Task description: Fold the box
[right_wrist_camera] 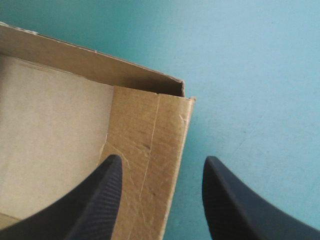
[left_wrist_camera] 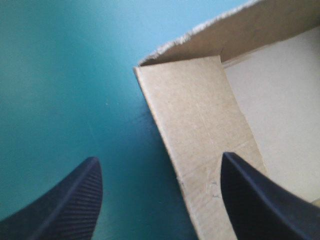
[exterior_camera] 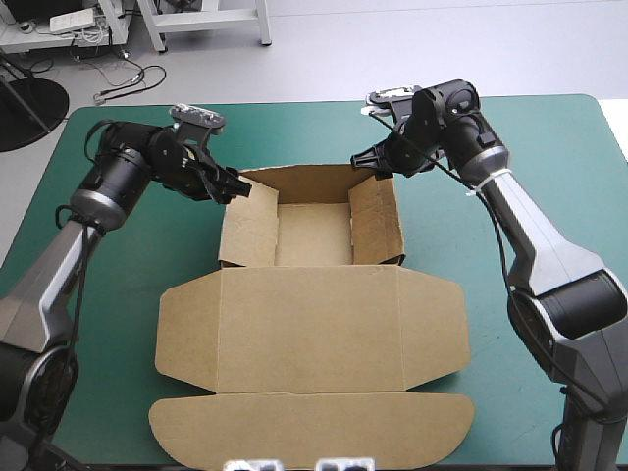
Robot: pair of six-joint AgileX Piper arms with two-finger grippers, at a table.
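The brown box (exterior_camera: 312,294) lies mid-table as an open tray with its walls raised, and its lid lies flat toward the near edge. My left gripper (exterior_camera: 238,186) stands open over the tray's far left corner; the left wall (left_wrist_camera: 200,145) runs between its fingers (left_wrist_camera: 65,205). At the far right corner my right gripper (exterior_camera: 373,157) is open too. One of its fingers (right_wrist_camera: 95,200) is above the tray's inside and the other outside, with the right wall (right_wrist_camera: 150,165) under the gap.
The teal-green cover (exterior_camera: 118,255) lies bare on both sides of the box. The lid's rounded flap (exterior_camera: 312,427) reaches close to the table's near edge.
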